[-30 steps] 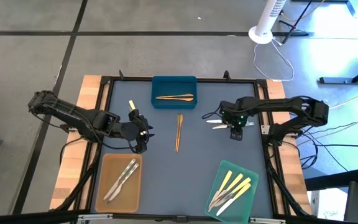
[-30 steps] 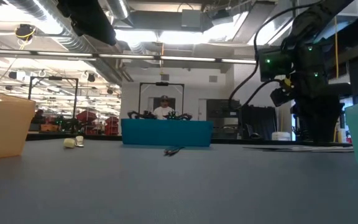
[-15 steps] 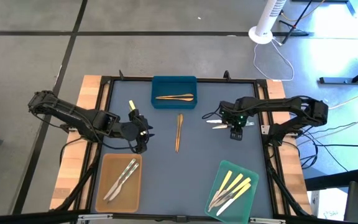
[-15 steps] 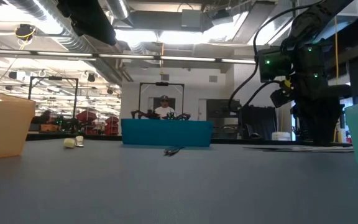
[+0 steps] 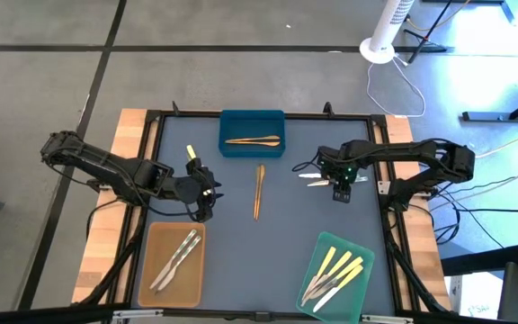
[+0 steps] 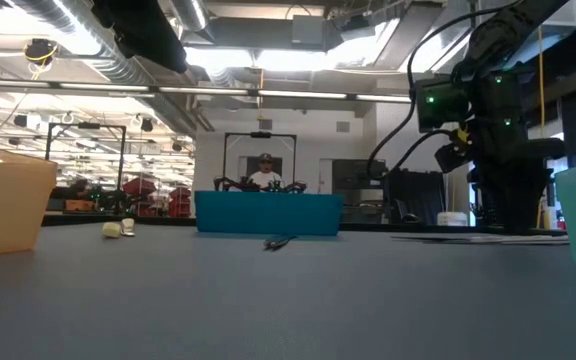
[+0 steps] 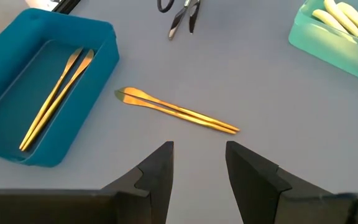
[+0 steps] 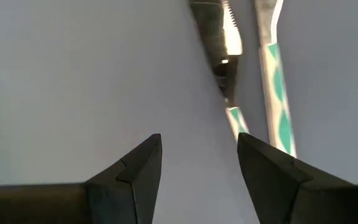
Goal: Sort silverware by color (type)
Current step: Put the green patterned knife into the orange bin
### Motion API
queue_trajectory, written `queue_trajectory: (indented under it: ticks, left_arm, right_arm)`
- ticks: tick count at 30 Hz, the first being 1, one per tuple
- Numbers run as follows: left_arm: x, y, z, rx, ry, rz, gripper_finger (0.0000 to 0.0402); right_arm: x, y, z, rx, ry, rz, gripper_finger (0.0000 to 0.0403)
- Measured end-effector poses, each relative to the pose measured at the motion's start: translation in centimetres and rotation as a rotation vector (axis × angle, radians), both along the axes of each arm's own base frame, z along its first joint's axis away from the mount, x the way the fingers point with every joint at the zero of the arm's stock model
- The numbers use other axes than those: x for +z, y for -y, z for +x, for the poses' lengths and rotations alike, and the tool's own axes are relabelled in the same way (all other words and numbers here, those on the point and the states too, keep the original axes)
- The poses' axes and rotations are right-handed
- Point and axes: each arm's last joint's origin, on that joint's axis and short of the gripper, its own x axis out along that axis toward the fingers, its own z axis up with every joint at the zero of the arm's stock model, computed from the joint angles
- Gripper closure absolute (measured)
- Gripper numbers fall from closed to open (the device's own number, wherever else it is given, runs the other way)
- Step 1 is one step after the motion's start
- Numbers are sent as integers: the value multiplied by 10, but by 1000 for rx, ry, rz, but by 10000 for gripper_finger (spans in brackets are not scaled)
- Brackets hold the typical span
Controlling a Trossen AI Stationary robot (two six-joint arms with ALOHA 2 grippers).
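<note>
1. Lying loose on the grey table (image 5: 268, 243): a pair of wood-brown utensils (image 5: 259, 190) near the middle, two silvery utensils (image 5: 315, 180) right of centre, and one pale yellow piece (image 5: 190, 151) at the left.
2. Resting in the blue tray (image 5: 252, 118) at the far edge: two more wood-brown utensils (image 5: 254, 139).
3. Sitting in the tan tray (image 5: 151, 274): silvery pieces (image 5: 176, 259); in the green tray (image 5: 365, 292): pale yellow utensils (image 5: 342, 266) with a silvery one alongside.
4. Hovering just beside the silvery pair: right gripper (image 8: 199, 168), fingers spread apart, gripping nothing, touching nothing.
5. Waiting left of the brown pair: left gripper (image 7: 199, 167), fingers parted and empty, pointing at that pair, well clear of it.
6. Showing no readable brand, label or writing anywhere.
</note>
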Motion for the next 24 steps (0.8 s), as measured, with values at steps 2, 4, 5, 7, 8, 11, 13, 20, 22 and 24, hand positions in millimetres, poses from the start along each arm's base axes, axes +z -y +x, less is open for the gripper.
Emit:
queue_trajectory:
  ticks: [2,4,5,7,8,11,13,20,22,24]
  left_arm:
    - [0,0,0,0,0,0,260]
    - [0,0,0,0,0,0,260]
    - [0,0,0,0,0,0,260]
    - [0,0,0,0,0,0,260]
    - [0,0,0,0,0,0,260]
    - [0,0,0,0,0,0,260]
    - [0,0,0,0,0,0,260]
    - [0,0,0,0,0,-1,260]
    - [0,0,0,0,0,-1,260]
    - [0,0,0,0,0,-1,260]
  right_arm:
    - [0,1,0,-11,-6,-22,203]
    - [0,1,0,-14,-11,-34,203]
    - [0,1,0,-14,-11,-35,203]
    - [0,1,0,-14,-11,-35,203]
    - [0,1,0,-14,-12,-35,203]
    - [-1,1,0,-14,-17,-33,203]
    - [-4,1,1,-14,-30,-29,203]
    - [-16,3,5,-12,-96,-15,203]
    - [-17,3,5,-12,-99,-14,203]
    - [-17,3,5,-12,-99,-14,203]
